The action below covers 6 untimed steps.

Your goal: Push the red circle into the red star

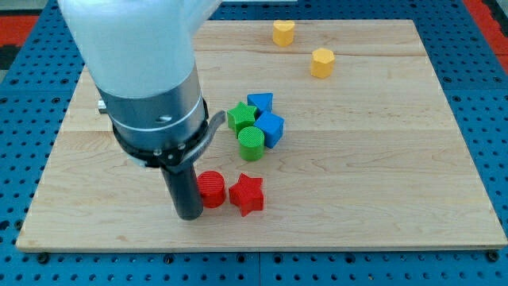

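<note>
Red circle [212,189] seemingly touching my tip [190,215]

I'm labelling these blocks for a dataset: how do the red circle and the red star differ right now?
Shape: the red circle block is a round ribbed cylinder, while the red star block has pointed arms.
Position: the circle lies to the view's left of the star, right next to it.
Contact: my tip sits against the circle's left side; the star lies beyond the circle, away from the tip.
Both are red and rest on the wooden board.

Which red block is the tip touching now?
The red circle; my tip sits against its left side. The red star lies on the circle's far side.
</note>
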Tool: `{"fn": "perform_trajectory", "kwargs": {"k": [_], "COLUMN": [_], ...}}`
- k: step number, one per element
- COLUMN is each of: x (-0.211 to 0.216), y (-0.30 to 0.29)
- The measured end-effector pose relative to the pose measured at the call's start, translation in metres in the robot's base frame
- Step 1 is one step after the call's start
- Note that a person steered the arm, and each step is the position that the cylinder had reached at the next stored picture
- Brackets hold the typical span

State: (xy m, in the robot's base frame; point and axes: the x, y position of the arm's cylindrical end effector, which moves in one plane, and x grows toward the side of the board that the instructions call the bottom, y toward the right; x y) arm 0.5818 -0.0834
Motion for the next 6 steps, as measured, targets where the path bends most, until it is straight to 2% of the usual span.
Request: {"fn": "perform_trajectory", "kwargs": {"k": [2, 3, 4, 6], "x": [0.015, 0.004, -0.035, -0.080], "y": [-0.015, -0.011, -0.011, 0.095]}}
